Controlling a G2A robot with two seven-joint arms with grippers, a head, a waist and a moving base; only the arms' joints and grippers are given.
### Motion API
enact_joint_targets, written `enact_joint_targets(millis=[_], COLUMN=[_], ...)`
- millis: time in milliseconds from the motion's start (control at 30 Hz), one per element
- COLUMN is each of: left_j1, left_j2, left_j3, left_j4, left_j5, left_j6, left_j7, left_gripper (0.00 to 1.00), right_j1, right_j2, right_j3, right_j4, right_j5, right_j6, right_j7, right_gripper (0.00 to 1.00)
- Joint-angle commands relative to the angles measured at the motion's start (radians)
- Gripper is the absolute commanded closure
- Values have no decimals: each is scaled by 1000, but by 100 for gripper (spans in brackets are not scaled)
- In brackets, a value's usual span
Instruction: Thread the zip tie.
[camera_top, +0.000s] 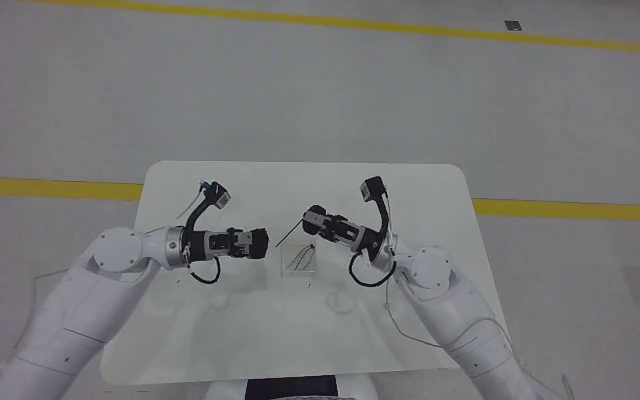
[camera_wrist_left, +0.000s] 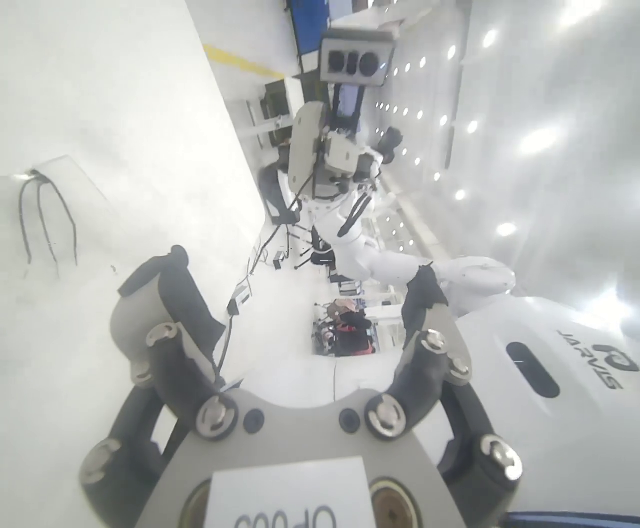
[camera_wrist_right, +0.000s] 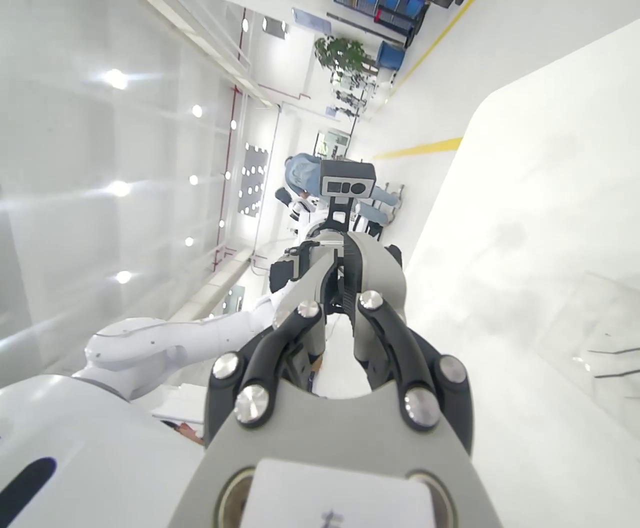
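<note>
Left tool (camera_wrist_left: 300, 267) wide apart; right tool (camera_wrist_right: 334, 252) pinched together, apparently gripping zip tie (camera_top: 290, 234).

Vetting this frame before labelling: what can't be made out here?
1. Whether the right gripper holds anything: in the right wrist view its closed fingers hide the pinch; in the top view there is only a hair-thin dark line.
2. How many zip ties lie in the clear tray: in the left wrist view the edge cuts the tray off; in the top view they are too small.
</note>
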Motion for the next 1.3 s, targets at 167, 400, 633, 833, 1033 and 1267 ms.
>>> enact_joint_targets(millis=[167,400,633,833,1033,1267], left_j1=[15,17,28,22,4,5], left_j2=[-20,-20,-47,-96,-153,-179], left_j3=[-11,-10,-13,-7,-19,-34], left_j4=[8,14,12,38,80,75], left_j5=[-23,-8,-40,-44,-40,-37], left_j6=[0,0,0,0,0,0], left_j7=[23,51,124,108,87,79], left_gripper=[0,0,0,0,0,0], right_j1=[4,-5,-17,-15,-14,-11], right_j2=[-9,-11,-31,-50,-67,-75], right_j3=[-8,-10,-30,-57,-80,-87], right_j4=[19,12,11,15,22,29], right_j5=[31,50,138,164,189,212], right_j6=[34,38,16,13,27,46], right_j7=[-43,-58,-132,-199,-247,-250], right_gripper=[100,100,100,100,100,100])
